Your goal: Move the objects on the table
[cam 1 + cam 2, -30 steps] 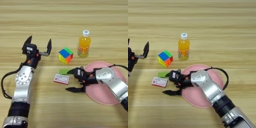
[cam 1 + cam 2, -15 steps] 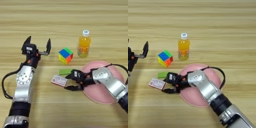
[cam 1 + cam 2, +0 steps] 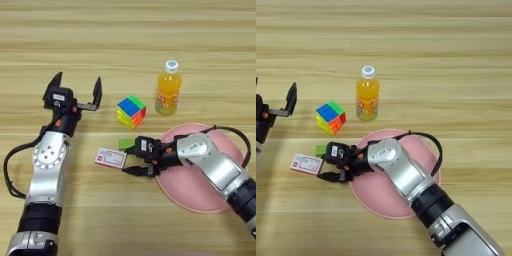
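A multicoloured puzzle cube sits mid-table, with the orange-juice bottle upright to its right. The red-and-white card box lies flat in front of the cube. My right gripper reaches left from over the pink plate and is partly shut, its fingertips right at the box's right end. The flat green block lies just behind the box, partly hidden under the upper finger. Off to the left of the cube, my left gripper is held open and holds nothing.
The big pink round plate lies at the right front, under my right forearm, with a black cable looping over it. Bare wooden table stretches across the back and along the front left.
My right gripper has moved left off the plate's edge and its fingers have narrowed. The card box has slid a little to the left. The left arm has not moved.
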